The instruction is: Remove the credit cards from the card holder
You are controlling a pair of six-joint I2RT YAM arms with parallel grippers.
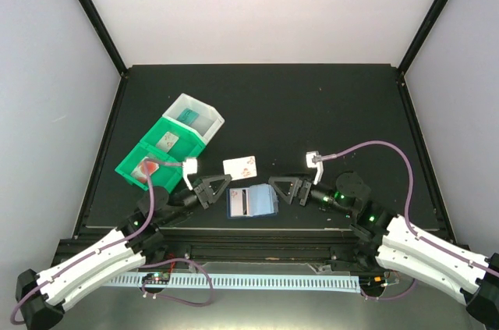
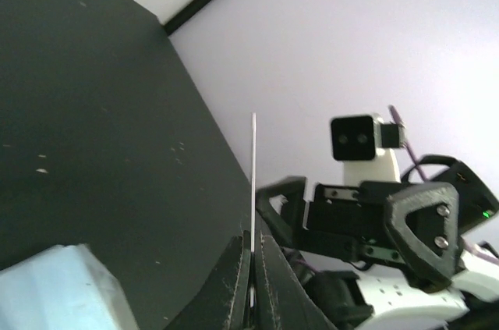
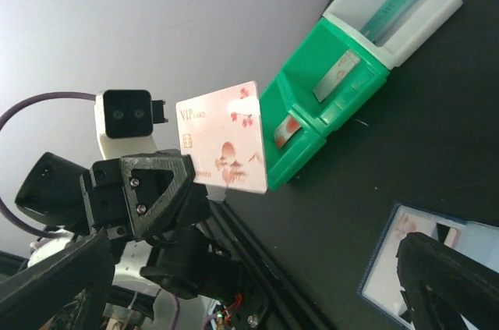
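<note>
Now left claw (image 1: pixel 225 179) pinches one card (image 1: pixel 239 167); right claw (image 1: pixel 279 189) gapes; green bin (image 1: pixel 125 169) holds cards (image 1: pixel 166 140), white bin (image 1: pixel 211 133) another.

Two grippers were counted: the left gripper (image 1: pixel 226 182) and the right gripper (image 1: pixel 275 187). There was one card holder (image 1: pixel 252 201). At ten o'clock from it stood three bins: one white bin (image 1: pixel 209 121) and two green bins (image 1: pixel 187 144). Five credit cards showed: two pale cards (image 1: pixel 239 167), one teal card (image 1: pixel 189 115), one grey card (image 1: pixel 166 140) and one red-orange card (image 1: pixel 148 166).
</note>
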